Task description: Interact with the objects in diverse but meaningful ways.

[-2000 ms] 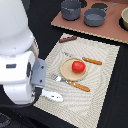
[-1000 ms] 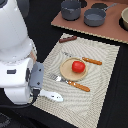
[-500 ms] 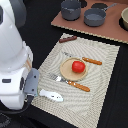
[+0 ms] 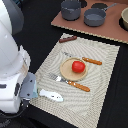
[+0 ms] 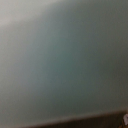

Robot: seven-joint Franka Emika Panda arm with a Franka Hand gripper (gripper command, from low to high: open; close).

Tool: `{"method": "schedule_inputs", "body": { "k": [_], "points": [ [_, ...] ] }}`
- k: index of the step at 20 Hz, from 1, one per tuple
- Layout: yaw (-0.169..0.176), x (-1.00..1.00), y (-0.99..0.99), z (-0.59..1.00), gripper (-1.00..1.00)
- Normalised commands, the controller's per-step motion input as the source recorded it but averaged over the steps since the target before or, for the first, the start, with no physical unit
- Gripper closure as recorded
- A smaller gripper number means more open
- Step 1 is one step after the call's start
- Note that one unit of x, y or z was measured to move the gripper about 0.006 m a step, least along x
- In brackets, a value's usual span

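A round red tomato [image 4: 77,66] sits on a small wooden plate [image 4: 64,73] in the middle of a striped placemat [image 4: 102,97]. A dark brown sausage [image 4: 68,38] lies at the mat's far edge. A white elongated piece [image 4: 51,95] lies on the mat's near corner at the exterior view's left, right beside a grey part of my arm [image 4: 27,90]. A cream bowl [image 4: 124,18] is cut off by the exterior view's right edge. My gripper's fingers show in the exterior view. The wrist view holds only a blurred grey-green surface.
An orange-handled fork [image 4: 70,82] and knife [image 4: 90,61] flank the plate. Two grey pots [image 4: 71,9] [image 4: 95,17] stand on a brown board [image 4: 80,27] at the back. My arm's white body [image 4: 12,55] fills the exterior view's left.
My arm's white body has shifted a little toward the exterior view's left. The tomato, sausage and white piece have not moved.
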Motion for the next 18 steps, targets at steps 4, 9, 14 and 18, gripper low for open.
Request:
{"method": "schedule_inputs", "body": {
  "k": [4,9,14,18],
  "points": [
    [0.015,0.38,0.22,0.97,1.00],
    [0.114,0.20,0.77,0.67,1.00],
    [0.113,0.01,0.79,0.05,1.00],
    [0.083,-0.11,0.76,-0.08,1.00]
  ]
}}
